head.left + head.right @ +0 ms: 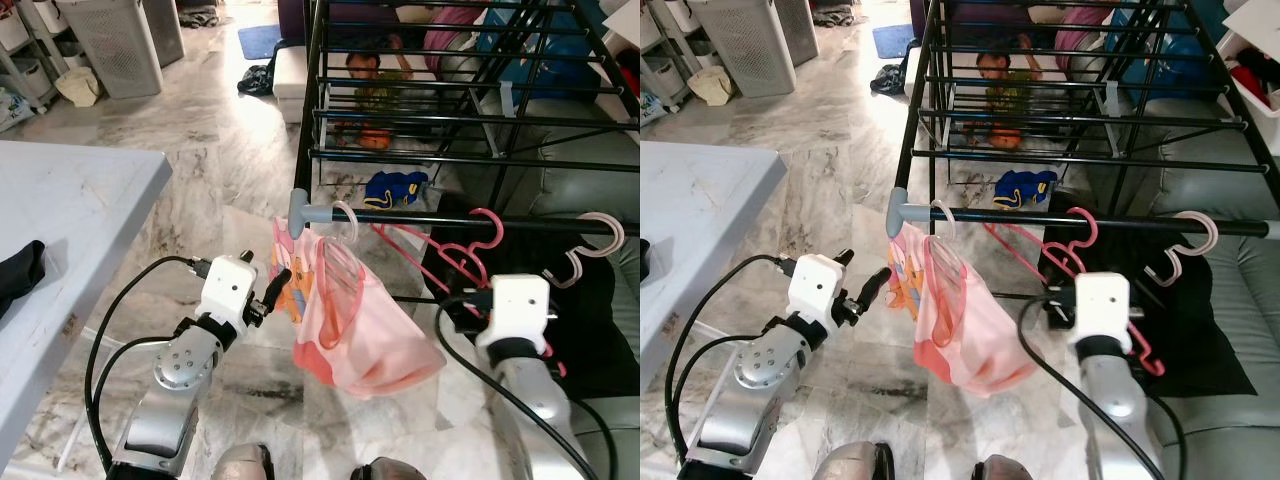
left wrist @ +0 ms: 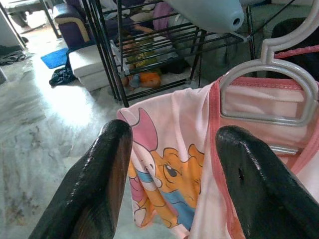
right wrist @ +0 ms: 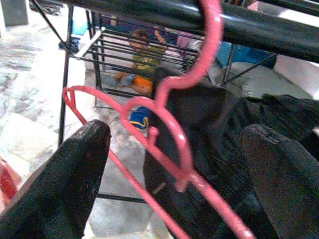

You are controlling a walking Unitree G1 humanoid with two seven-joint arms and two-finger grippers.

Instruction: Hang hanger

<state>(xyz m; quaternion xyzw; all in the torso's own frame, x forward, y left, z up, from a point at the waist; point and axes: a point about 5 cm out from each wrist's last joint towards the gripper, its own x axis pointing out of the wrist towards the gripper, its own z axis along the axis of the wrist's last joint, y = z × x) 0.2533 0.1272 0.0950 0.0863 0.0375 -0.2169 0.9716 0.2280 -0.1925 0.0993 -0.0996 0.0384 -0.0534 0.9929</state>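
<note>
Both arms are reaching up from the bottom of the left eye view. On the left, the left gripper (image 1: 272, 290) is pointing at a pink garment (image 1: 350, 320), with its fingers spread and holding nothing. This garment is hanging on a pale hanger (image 1: 345, 222), whose hook is sitting over the rack's (image 1: 400, 120) front rail (image 1: 480, 222), near the grey end cap (image 1: 298, 208). More to the right on this rail, a pink hanger (image 1: 470, 255) is hanging just above the right gripper (image 1: 520, 285). A white hook (image 1: 590, 245) is near the rail's right end. A grey table (image 1: 70, 230) is standing at the left.

From the left wrist view, the two black fingers (image 2: 99, 184) are standing apart, and the garment's cartoon print is showing between them.

From the right wrist view, the fingers (image 3: 65, 184) are also wide apart and empty. The pink hanger's hook is lying over the rail, with dark cloth (image 3: 219, 149) behind it.
</note>
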